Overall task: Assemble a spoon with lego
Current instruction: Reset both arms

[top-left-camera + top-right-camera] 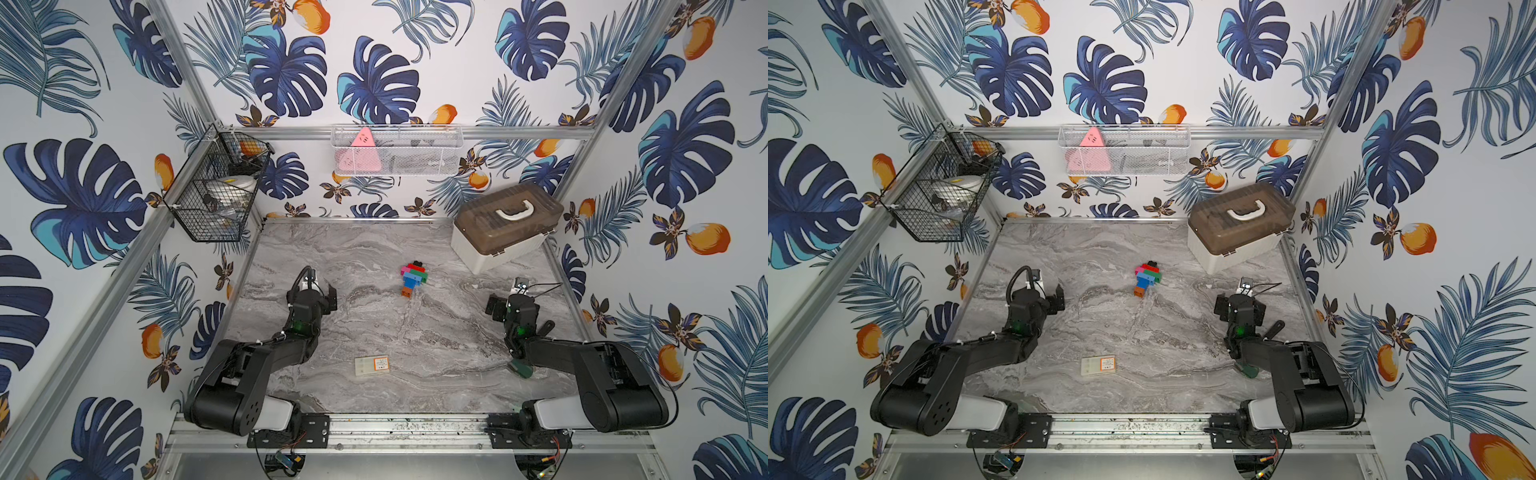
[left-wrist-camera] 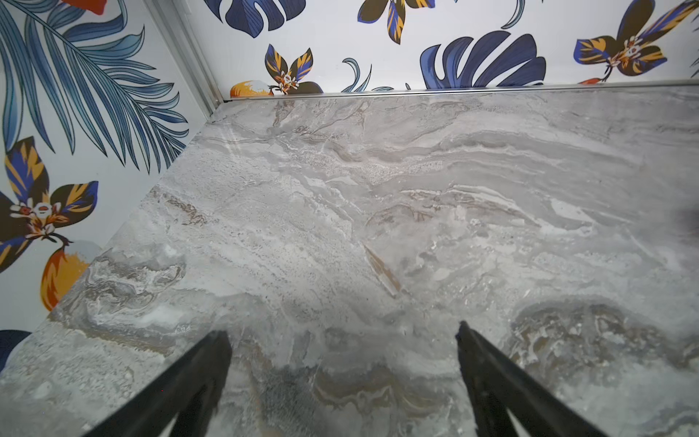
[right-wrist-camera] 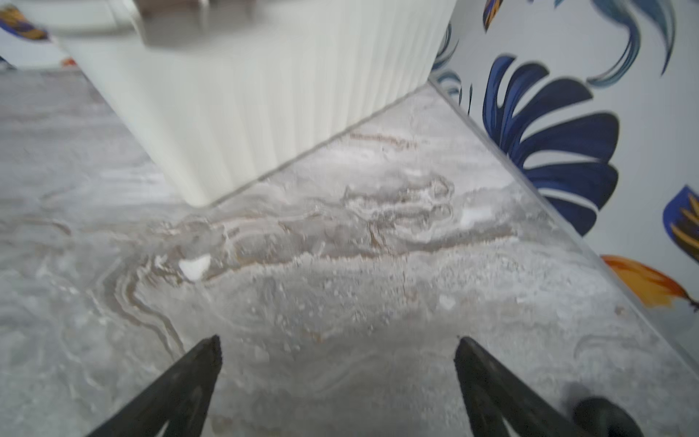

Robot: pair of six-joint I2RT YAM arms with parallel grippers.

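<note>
The lego spoon (image 1: pixel 413 278) (image 1: pixel 1147 277) lies flat on the marble table (image 1: pixel 415 340) near its middle. Its orange-and-blue stem points toward the front, and its pink, blue, green, red and black head points toward the back. No loose bricks show. My left gripper (image 1: pixel 322 297) (image 2: pixel 342 333) hangs open to the left of the spoon and apart from it, with only bare table between its fingers. My right gripper (image 1: pixel 509 306) (image 3: pixel 336 342) hangs open to the right of the spoon, also with nothing in it. Neither wrist view shows the spoon.
A flat beige box with an orange label (image 1: pixel 372 365) lies near the front. A dark green tool (image 1: pixel 521 368) lies under the right arm. A white case with a brown lid (image 1: pixel 505 226) (image 3: pixel 264 94) stands at the back right. A black wire basket (image 1: pixel 216 187) and a white mesh basket (image 1: pixel 395 149) hang on the walls.
</note>
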